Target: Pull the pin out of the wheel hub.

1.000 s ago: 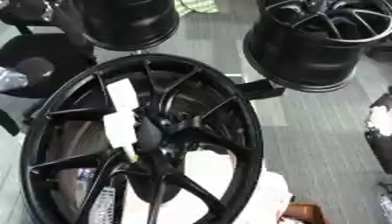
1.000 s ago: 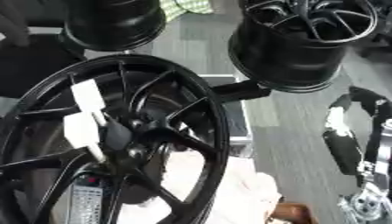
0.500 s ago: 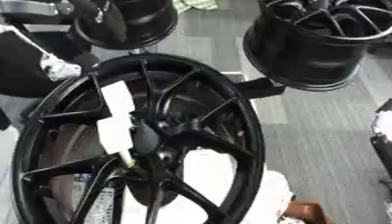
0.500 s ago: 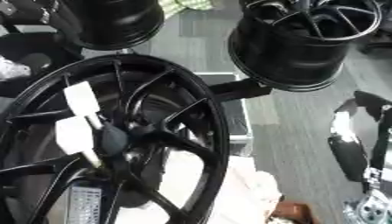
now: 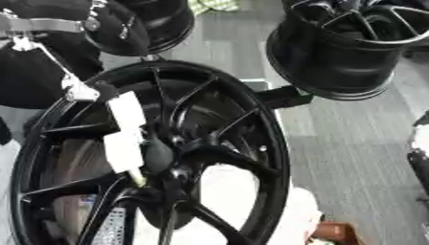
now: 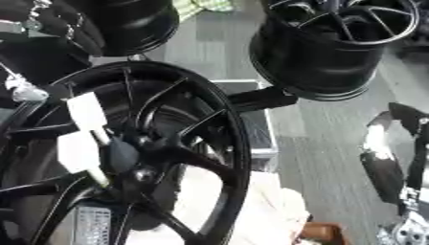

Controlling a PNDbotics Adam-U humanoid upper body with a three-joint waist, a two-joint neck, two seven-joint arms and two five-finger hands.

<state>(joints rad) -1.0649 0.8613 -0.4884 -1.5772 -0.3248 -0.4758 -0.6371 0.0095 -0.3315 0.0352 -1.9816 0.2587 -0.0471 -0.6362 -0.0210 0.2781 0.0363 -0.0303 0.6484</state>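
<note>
While the big black wheel hub (image 5: 151, 158) fills the lower left of the frame, a white pin (image 5: 126, 134) sticks up near its middle; the left hand (image 5: 80, 91) shows at the upper left by the rim; the right hand (image 6: 394, 162) hangs at the right edge; I cannot tell either hand's fingers.

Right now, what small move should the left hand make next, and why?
Probably lower the left hand from the wheel rim toward the hub. It seems to sit at the upper-left rim, a fingertip close to the white tags by the hub; the pin itself I cannot make out.
</note>
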